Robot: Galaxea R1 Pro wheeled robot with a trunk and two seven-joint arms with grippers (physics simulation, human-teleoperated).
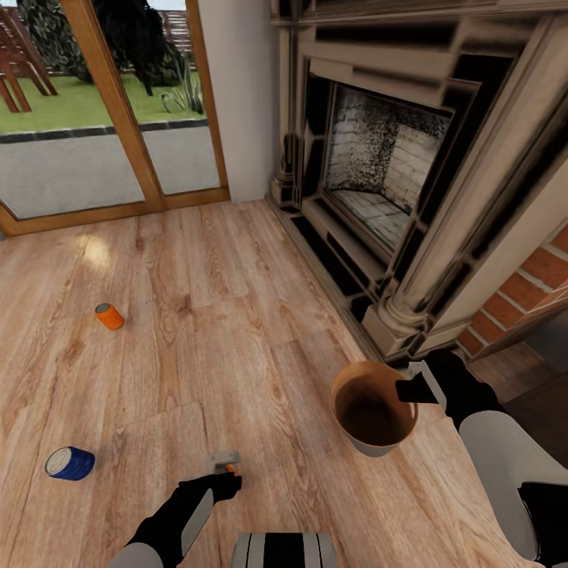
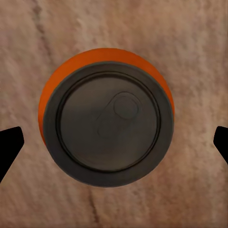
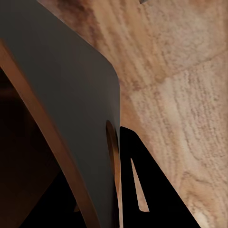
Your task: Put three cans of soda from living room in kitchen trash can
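One orange can of soda (image 2: 107, 118) stands upright on the wood floor, its grey top (image 1: 224, 457) facing up. My left gripper (image 1: 227, 472) hangs straight over it, open, with a fingertip (image 2: 10, 145) on either side and not touching. A second orange can (image 1: 110, 315) stands upright farther out to the left. The dark blue can (image 1: 69, 463) stands upright at the near left. The tash can (image 1: 373, 410), pale outside and copper-brown inside, is off the floor, with my right gripper (image 1: 412, 390) shut on its rim (image 3: 95, 156). Nothing shows inside the bin.
This is the living room: the ornate stone fireplace (image 1: 394, 181) rises at the right, with the red brick wall (image 1: 536, 292) beside it. Wood-framed glass doors (image 1: 118, 102) close the far left. Light wood floor (image 1: 221, 315) lies open between the cans.
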